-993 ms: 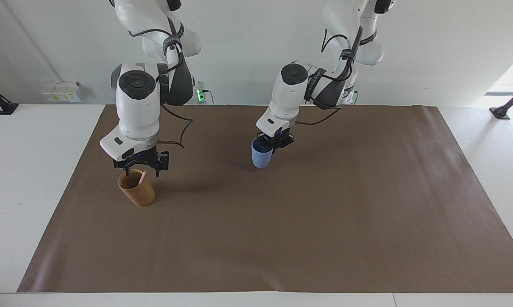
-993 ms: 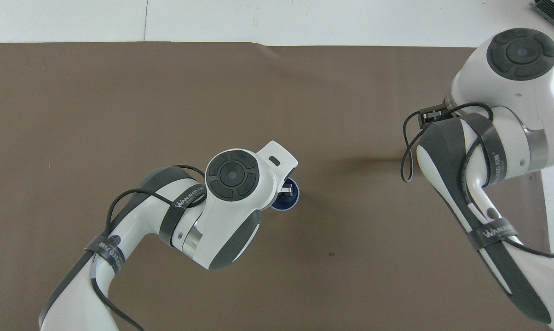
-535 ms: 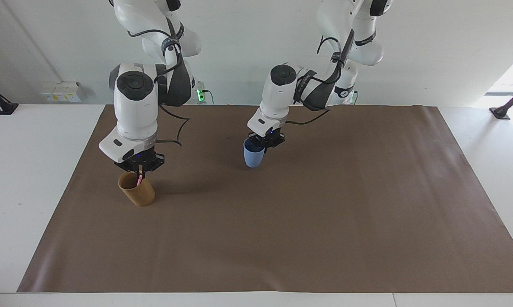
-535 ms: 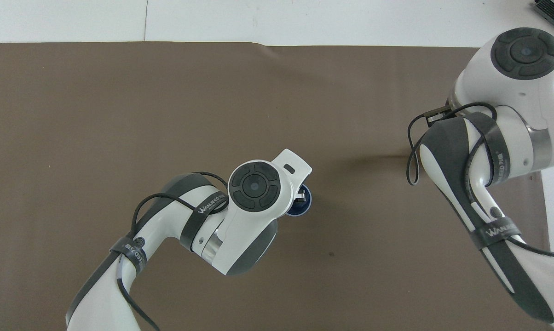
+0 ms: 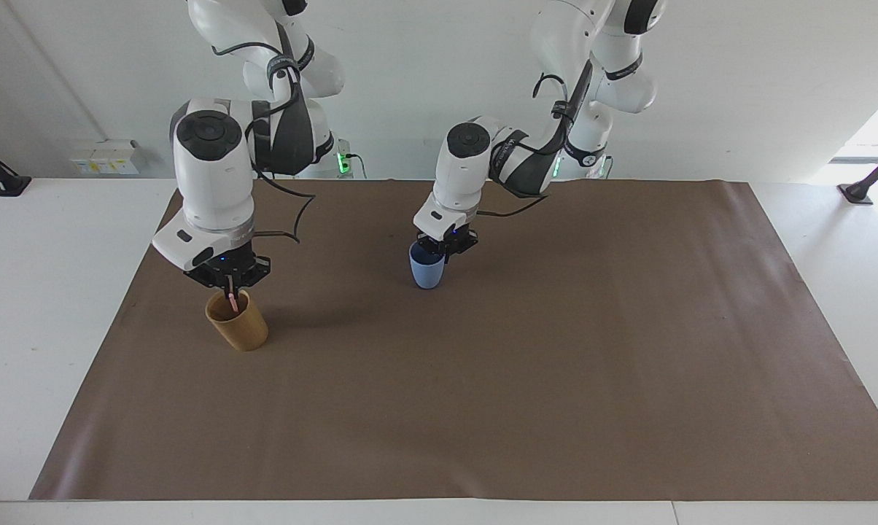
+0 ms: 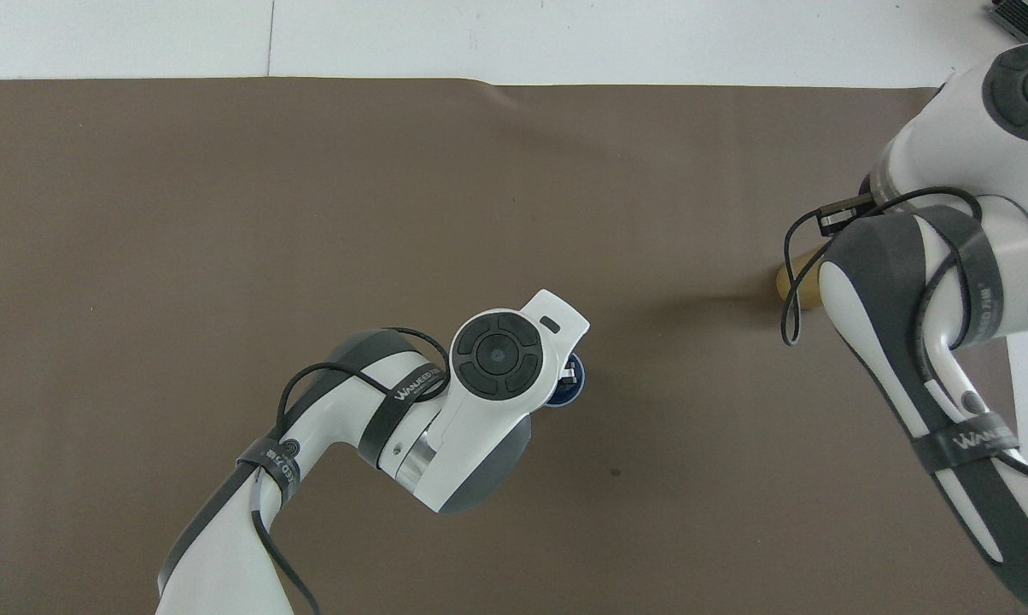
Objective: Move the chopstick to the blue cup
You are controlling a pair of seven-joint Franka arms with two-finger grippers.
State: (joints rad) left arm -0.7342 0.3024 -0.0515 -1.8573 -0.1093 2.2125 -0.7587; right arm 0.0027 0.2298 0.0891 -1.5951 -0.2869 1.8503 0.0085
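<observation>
The pale-pink chopstick (image 5: 232,299) stands upright in a tan-brown cup (image 5: 239,332) near the right arm's end of the mat. My right gripper (image 5: 229,286) hangs just over that cup, shut on the chopstick's top end. The light-blue cup (image 5: 426,275) is upright near the mat's middle, close to the robots. My left gripper (image 5: 440,252) is shut on its rim, one finger inside. In the overhead view only an edge of the blue cup (image 6: 573,392) and a sliver of the tan cup (image 6: 798,289) show past the arms, and both grippers are hidden.
A brown mat (image 5: 483,408) covers most of the white table (image 5: 45,306). Nothing else lies on it. Black clamp stands (image 5: 865,186) sit at the table's corners nearest the robots.
My right gripper shut on the chopstick. My left gripper moved the blue cup toward the right arm's end of the table.
</observation>
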